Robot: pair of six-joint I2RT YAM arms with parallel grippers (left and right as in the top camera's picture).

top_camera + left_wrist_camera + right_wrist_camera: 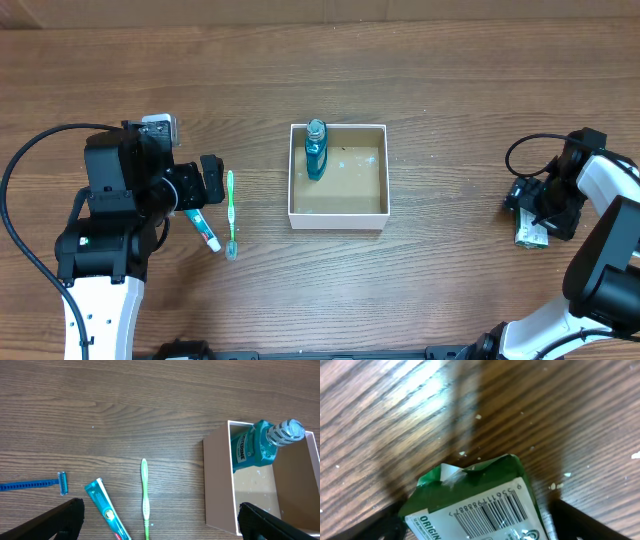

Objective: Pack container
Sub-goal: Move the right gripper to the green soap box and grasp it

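Note:
The container (338, 214), a square white-walled box with a brown floor, sits mid-table; a teal mouthwash bottle (316, 150) stands in its far-left corner. My left gripper (210, 180) is open and empty beside a green toothbrush (231, 215) and a teal toothpaste tube (203, 230). The left wrist view shows the toothbrush (145, 500) and the tube (105, 510) between the jaws (160, 525), with the container (220, 485) and the bottle (255, 447) at right. My right gripper (538, 212) is open, its fingers (475, 527) straddling a green packet (485, 495) lying on the table.
A blue razor (35, 484) lies on the wood left of the toothpaste tube; the overhead view hides it under the left arm. The green packet (528, 236) lies near the table's right side. Black cables loop beside both arms.

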